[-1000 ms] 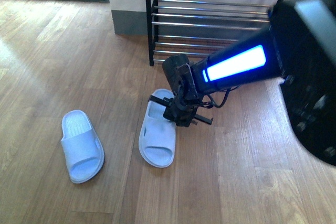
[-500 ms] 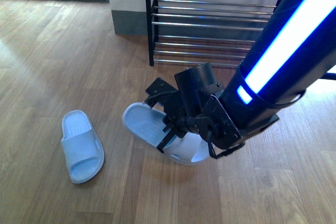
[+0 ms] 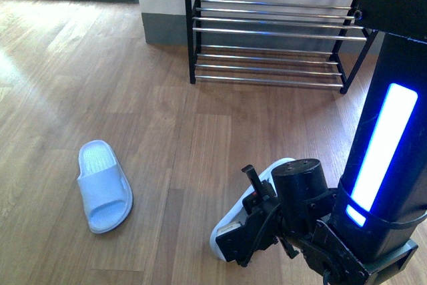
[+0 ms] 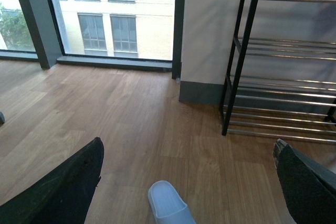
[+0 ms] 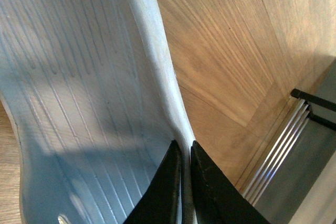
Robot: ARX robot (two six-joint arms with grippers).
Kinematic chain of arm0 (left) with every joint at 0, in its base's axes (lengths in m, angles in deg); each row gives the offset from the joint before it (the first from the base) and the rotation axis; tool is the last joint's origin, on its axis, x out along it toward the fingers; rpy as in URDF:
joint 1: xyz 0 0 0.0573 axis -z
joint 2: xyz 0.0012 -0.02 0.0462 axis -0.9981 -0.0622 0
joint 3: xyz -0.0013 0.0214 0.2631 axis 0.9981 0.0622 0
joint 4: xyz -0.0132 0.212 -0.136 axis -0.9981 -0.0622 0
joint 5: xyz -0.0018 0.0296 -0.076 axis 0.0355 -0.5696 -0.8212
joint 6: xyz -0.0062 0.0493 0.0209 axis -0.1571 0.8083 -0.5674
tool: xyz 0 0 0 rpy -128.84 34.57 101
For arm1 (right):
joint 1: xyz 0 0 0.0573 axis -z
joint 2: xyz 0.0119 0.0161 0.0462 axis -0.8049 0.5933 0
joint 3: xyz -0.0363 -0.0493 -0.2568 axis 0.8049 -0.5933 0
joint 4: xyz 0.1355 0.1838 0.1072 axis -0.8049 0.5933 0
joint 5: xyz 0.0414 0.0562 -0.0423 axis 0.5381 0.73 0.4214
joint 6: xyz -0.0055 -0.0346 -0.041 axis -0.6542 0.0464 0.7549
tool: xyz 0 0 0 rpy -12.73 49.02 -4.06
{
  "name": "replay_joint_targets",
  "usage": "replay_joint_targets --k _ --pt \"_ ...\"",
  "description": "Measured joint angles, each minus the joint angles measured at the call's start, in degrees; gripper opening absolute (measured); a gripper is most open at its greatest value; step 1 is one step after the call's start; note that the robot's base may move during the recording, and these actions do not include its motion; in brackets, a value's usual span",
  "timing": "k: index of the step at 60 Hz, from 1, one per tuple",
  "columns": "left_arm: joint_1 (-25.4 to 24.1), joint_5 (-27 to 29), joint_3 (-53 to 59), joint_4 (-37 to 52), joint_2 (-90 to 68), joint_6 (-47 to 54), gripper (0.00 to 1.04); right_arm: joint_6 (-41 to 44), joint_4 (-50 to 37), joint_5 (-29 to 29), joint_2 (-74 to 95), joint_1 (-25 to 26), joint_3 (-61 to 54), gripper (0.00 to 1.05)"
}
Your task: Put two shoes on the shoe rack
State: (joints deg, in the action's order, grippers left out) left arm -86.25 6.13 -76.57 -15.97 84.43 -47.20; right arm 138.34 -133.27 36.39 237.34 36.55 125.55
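Right gripper (image 5: 185, 153) is pinched tight on the side rim of one pale blue rubber slide slipper (image 3: 277, 167), tilted, apparently off the floor, well short of the black-framed chrome-rod shoe rack (image 3: 267, 31). Second pale blue slipper (image 3: 103, 188) lies flat at left. Left gripper (image 4: 187, 148) gapes wide, empty. Advice: carry level, seat the sole across two rods, then release.

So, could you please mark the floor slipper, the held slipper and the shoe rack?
floor slipper (image 3: 102, 186): front view, its strap.
held slipper (image 5: 79, 77): right wrist view, ribbed surface.
shoe rack (image 3: 267, 33): front view, a chrome rod.
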Motion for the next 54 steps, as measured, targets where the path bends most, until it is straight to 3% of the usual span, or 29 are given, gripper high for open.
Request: replay_joint_targets --k 6,15,20,31,41,46,54 --pt "0.0 0.0 0.0 0.0 0.0 0.0 0.95 -1.1 -1.6 0.1 -0.4 -0.6 -0.3 0.23" --pt "0.0 0.0 0.0 0.0 0.0 0.0 0.95 -13.8 -2.1 -0.9 -6.5 -2.6 -5.0 0.49" --pt "0.0 0.0 0.0 0.0 0.0 0.0 0.95 -24.5 1.2 -3.2 -11.7 -3.2 -6.9 0.63" --pt "0.0 0.0 0.0 0.0 0.0 0.0 0.95 -63.6 17.8 -9.3 -19.6 -2.3 -4.3 0.95" --pt "0.0 0.0 0.0 0.0 0.0 0.0 0.95 -104.0 25.9 -17.6 -14.6 0.2 1.3 0.95" --pt "0.0 0.0 0.0 0.0 0.0 0.0 0.95 -111.9 26.2 -19.8 -12.2 1.0 2.1 0.95" --pt "0.0 0.0 0.0 0.0 0.0 0.0 0.95 -117.4 25.4 -20.5 -8.9 1.9 2.2 0.95"
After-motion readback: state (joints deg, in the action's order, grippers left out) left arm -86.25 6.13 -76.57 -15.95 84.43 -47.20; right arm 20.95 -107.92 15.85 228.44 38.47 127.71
